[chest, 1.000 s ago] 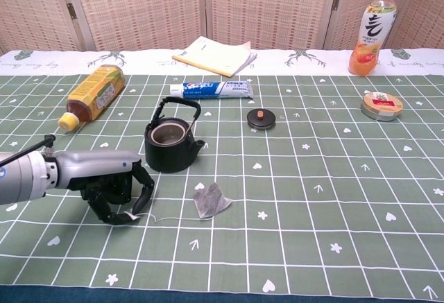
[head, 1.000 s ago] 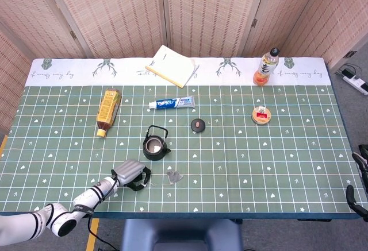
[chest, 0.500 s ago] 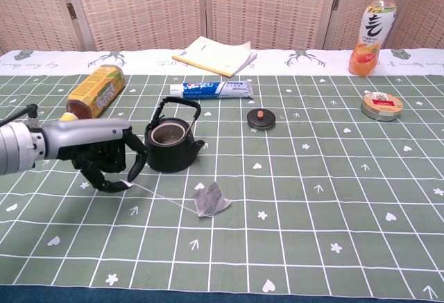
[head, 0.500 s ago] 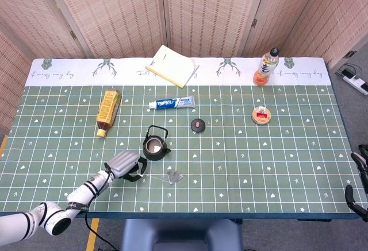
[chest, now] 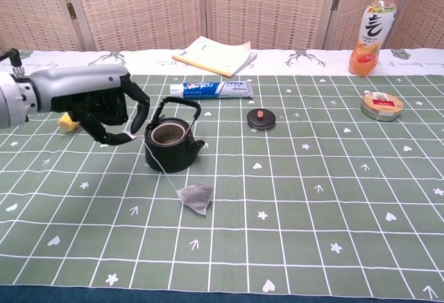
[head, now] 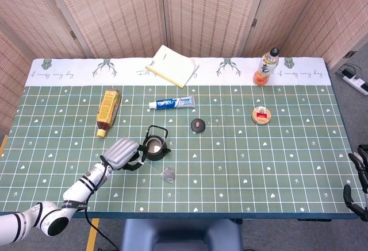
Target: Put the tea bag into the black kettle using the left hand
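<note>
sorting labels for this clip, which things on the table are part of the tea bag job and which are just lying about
Part of the job:
tea bag, dangling on its string
black kettle, lid off
left robot hand, pinching the string

Lying about:
kettle lid
toothpaste tube
notebook
lying tea bottle
orange drink bottle
round tin

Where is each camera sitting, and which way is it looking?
Head view: up high, looking steeply down on the whole table; shows the left hand and arm, plus the right hand at the right edge.
Chest view: low at the front edge, looking across the table toward the screens; shows the left hand only.
Both share: the left hand holding the string, the tea bag, the black kettle.
</note>
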Controlling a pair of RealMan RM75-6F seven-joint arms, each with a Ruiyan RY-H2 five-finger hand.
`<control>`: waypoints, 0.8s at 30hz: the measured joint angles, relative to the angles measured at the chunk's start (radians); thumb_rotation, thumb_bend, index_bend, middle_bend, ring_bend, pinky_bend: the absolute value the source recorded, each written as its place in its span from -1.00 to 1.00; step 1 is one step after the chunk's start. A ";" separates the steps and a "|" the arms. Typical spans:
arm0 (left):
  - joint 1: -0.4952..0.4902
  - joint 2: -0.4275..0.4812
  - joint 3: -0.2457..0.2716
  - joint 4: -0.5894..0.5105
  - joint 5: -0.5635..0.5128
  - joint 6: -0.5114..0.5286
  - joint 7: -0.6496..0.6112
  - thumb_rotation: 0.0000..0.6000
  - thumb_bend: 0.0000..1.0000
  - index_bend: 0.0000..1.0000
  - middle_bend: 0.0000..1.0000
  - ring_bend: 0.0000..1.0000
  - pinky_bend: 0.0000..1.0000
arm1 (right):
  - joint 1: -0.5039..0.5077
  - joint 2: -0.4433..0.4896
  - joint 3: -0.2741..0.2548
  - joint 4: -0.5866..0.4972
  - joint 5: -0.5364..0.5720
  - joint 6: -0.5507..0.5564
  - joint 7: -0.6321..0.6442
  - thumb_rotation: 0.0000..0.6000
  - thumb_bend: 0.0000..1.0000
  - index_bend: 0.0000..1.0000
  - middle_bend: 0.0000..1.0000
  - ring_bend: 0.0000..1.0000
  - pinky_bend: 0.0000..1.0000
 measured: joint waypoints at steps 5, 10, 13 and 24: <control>-0.011 0.009 -0.024 -0.052 -0.053 0.012 0.073 0.94 -0.08 0.26 1.00 1.00 1.00 | 0.000 0.003 -0.002 0.002 -0.007 0.004 0.010 1.00 0.21 -1.00 -1.00 -1.00 -1.00; -0.030 0.018 -0.043 -0.095 -0.131 0.001 0.137 0.93 -0.08 0.26 1.00 1.00 1.00 | -0.001 0.006 -0.006 0.009 -0.014 0.008 0.020 1.00 0.21 -1.00 -1.00 -1.00 -1.00; -0.043 0.022 -0.060 -0.125 -0.168 0.005 0.171 0.93 -0.08 0.26 1.00 1.00 1.00 | 0.001 0.006 -0.009 0.009 -0.018 0.004 0.020 1.00 0.21 -1.00 -1.00 -1.00 -1.00; -0.091 0.035 -0.101 -0.182 -0.261 0.033 0.270 0.94 -0.08 0.26 1.00 1.00 1.00 | -0.003 0.014 -0.005 0.013 -0.008 0.014 0.047 1.00 0.21 -1.00 -1.00 -1.00 -1.00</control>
